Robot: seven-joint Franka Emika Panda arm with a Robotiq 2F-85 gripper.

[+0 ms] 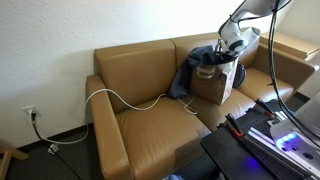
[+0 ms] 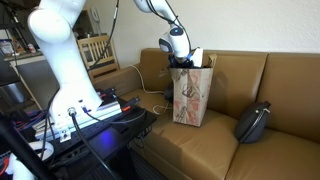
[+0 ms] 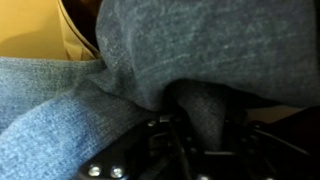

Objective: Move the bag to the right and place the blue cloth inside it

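Gripper (image 2: 181, 60) sits over bag (image 2: 192, 98) mouth on sofa (image 1: 140, 70) — to feed cloth (image 1: 190, 72) in; part drapes outside. Fold lies between fingers — clamped or loose, can't tell.

Soft, even room light fills both exterior views. The pale wall (image 1: 45, 50) is the brightest area, and the tan sofa (image 1: 150, 85) shows broad shadows across its seat and back. A blue-violet glow spots the equipment (image 1: 285, 140) at the near right. Both views are small and grainy, with fine detail lost. The wrist view is dim and soft: the blue cloth (image 3: 210, 50) lies too near to focus, and the hand (image 3: 195, 150) below it sinks into dark shadow.
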